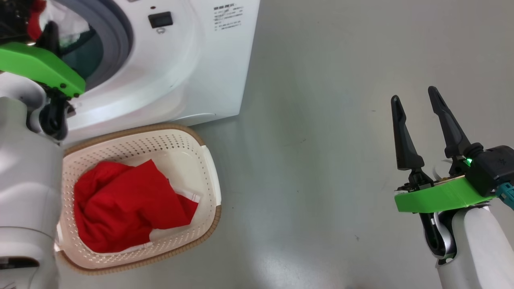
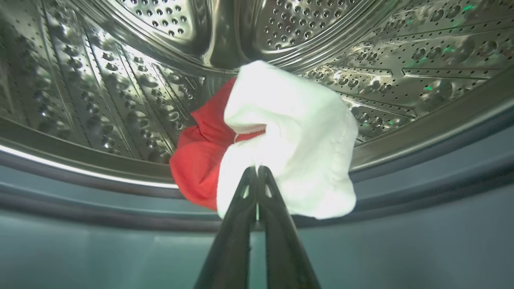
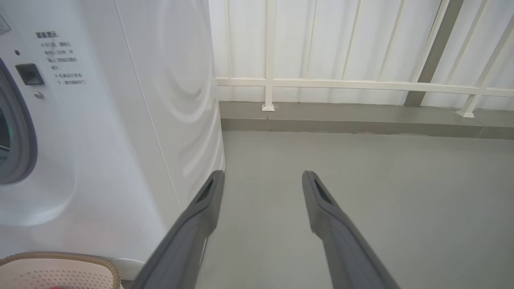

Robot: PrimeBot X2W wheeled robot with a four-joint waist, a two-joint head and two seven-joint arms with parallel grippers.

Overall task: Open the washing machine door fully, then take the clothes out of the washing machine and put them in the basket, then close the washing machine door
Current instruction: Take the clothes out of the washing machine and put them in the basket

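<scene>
Before the washing machine (image 1: 188, 60) sits the basket (image 1: 212, 176). In the machine's drum (image 2: 100, 100) our left pincer (image 2: 257, 170) pinches the white-and-red clothes (image 2: 289, 140); we should lift clear of the grey ring (image 2: 80, 200), then withdraw slowly. Our right pincer (image 1: 413, 94) gapes empty beside it.

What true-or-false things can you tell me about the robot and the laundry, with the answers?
1. The left end effector is shut on a red and white garment in front of the steel drum. True.
2. The basket has nothing in it. False: a red garment with white trim lies inside it.
3. The right end effector is gripping a sock. False: it is open and holds nothing, above the grey floor.
4. The basket stands on the floor just in front of the washing machine. True.
</scene>
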